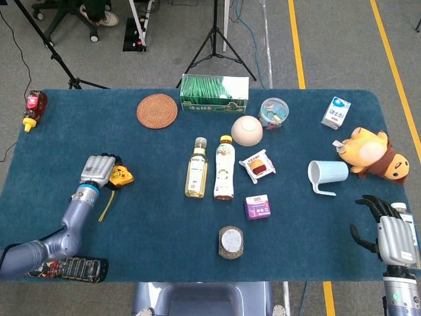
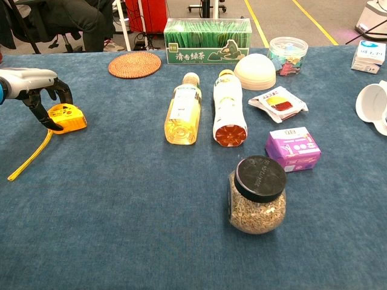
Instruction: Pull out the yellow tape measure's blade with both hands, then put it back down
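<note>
In the head view, the yellow tape measure (image 1: 121, 176) is lying well to the left of the two lying bottles (image 1: 210, 167), with its blade (image 1: 106, 205) trailing out toward the near edge of the table (image 1: 151, 224). The left hand (image 1: 99, 169) is covering the tape measure's left side, so the case is partly hidden; whether the fingers are actually gripping it is hard to make out. The right hand (image 1: 389, 236) is hovering far to the right of the bottles, near the table's corner, fingers spread and holding nothing, its wrist cut off by the picture's edge.

In the chest view, left of the same bottles (image 2: 207, 109), the left hand (image 2: 35, 90) is reaching in from the picture's edge, its dark fingers (image 2: 47, 118) arching around the tape measure (image 2: 68, 117). The blade (image 2: 30, 157) is lying flat. The right hand is out of this picture.
</note>
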`<action>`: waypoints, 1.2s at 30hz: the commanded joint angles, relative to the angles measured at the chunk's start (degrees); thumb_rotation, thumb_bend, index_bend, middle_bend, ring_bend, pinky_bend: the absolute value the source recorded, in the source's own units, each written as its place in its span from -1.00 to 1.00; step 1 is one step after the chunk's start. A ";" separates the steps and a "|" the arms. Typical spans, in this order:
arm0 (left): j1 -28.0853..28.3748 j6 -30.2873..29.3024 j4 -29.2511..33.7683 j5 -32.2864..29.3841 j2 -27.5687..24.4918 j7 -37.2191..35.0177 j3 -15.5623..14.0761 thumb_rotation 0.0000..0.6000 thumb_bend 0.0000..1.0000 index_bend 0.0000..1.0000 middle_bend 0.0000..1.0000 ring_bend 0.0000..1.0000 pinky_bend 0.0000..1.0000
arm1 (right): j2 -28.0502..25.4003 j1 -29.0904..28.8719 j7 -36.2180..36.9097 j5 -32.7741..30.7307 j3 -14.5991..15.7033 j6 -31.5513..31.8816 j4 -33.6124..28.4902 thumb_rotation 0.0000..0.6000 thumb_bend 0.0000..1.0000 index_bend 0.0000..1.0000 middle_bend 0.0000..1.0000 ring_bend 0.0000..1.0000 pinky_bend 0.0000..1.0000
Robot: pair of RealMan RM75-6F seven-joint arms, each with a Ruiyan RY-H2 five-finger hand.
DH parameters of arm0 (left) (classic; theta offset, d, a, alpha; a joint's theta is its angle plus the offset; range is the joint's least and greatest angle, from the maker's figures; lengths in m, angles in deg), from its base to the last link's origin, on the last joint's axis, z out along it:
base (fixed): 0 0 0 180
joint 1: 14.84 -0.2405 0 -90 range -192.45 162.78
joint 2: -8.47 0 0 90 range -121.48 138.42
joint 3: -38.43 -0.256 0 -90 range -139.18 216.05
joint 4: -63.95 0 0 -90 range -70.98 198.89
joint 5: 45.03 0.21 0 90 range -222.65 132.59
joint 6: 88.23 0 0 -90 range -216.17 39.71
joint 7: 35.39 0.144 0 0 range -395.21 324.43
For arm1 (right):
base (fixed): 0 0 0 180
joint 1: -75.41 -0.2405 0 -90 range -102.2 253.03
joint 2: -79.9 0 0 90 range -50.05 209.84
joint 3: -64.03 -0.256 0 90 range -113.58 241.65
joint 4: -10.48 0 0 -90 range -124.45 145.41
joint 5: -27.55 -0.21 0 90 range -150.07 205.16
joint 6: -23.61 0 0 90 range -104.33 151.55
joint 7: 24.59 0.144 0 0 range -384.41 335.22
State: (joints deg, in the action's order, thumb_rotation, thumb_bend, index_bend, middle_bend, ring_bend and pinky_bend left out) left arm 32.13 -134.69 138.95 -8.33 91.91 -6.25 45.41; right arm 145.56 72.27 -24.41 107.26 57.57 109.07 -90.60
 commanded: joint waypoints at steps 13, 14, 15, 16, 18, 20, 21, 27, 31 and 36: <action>0.69 1.03 6.13 8.35 -5.27 -4.11 1.12 1.00 -0.45 -0.03 -0.21 -0.39 -0.15 | -0.79 -0.44 -0.12 1.23 -0.45 0.18 -1.03 1.00 -0.28 -0.44 -0.57 -0.59 -0.53; 1.09 0.85 8.73 11.37 -7.26 -4.39 1.48 1.00 -0.45 -0.03 -0.21 -0.39 -0.15 | -0.89 -0.84 0.06 1.81 -0.59 -0.05 -1.34 1.00 -0.28 -0.44 -0.57 -0.59 -0.54; 1.15 0.78 9.85 12.54 -8.13 -4.61 1.56 1.00 -0.45 -0.03 -0.21 -0.39 -0.15 | -0.92 -0.99 0.15 2.00 -0.62 -0.16 -1.43 1.00 -0.28 -0.44 -0.57 -0.59 -0.54; 1.12 0.81 10.60 13.21 -8.76 -4.90 1.56 1.00 -0.45 -0.03 -0.21 -0.39 -0.15 | -0.94 -1.08 0.19 2.08 -0.65 -0.24 -1.48 1.00 -0.28 -0.44 -0.57 -0.59 -0.53; 1.24 0.78 12.20 14.69 -9.91 -5.35 1.72 1.00 -0.45 -0.03 -0.21 -0.39 -0.15 | -0.95 -1.33 0.30 2.40 -0.70 -0.41 -1.61 1.00 -0.28 -0.44 -0.57 -0.59 -0.53; 1.40 0.94 13.86 16.02 -11.00 -6.00 1.97 1.00 -0.45 -0.03 -0.21 -0.39 -0.15 | -0.93 -1.59 0.49 2.82 -0.72 -0.58 -1.78 1.00 -0.28 -0.44 -0.57 -0.59 -0.53; 1.55 1.22 15.09 16.90 -11.79 -6.63 2.21 1.00 -0.45 -0.03 -0.21 -0.39 -0.15 | -0.92 -1.80 0.61 3.14 -0.72 -0.73 -1.89 1.00 -0.28 -0.44 -0.56 -0.59 -0.53; 3.24 2.55 21.14 21.33 -15.58 -7.74 3.36 1.00 -0.45 -0.03 -0.21 -0.39 -0.15 | -0.79 -3.31 1.29 5.51 -0.83 -1.61 -2.91 1.00 -0.28 -0.44 -0.57 -0.59 -0.50; 4.93 3.74 24.37 22.65 -17.18 -8.16 4.45 1.00 -0.45 -0.03 -0.21 -0.39 -0.15 | -0.82 -4.41 1.62 7.08 -0.96 -2.24 -3.92 1.00 -0.32 -0.45 -0.56 -0.59 -0.49; 7.35 5.35 27.87 23.51 -19.12 -8.03 5.56 1.00 -0.45 -0.03 -0.21 -0.39 -0.15 | -0.98 -5.86 1.72 8.88 -1.14 -3.11 -5.80 1.00 -0.38 -0.49 -0.57 -0.59 -0.48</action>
State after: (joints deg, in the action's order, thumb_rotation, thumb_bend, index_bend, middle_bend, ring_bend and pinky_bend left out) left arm 38.55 -130.08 165.79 14.81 73.57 -14.36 50.46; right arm 144.63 66.82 -22.63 115.73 56.52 106.26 -95.94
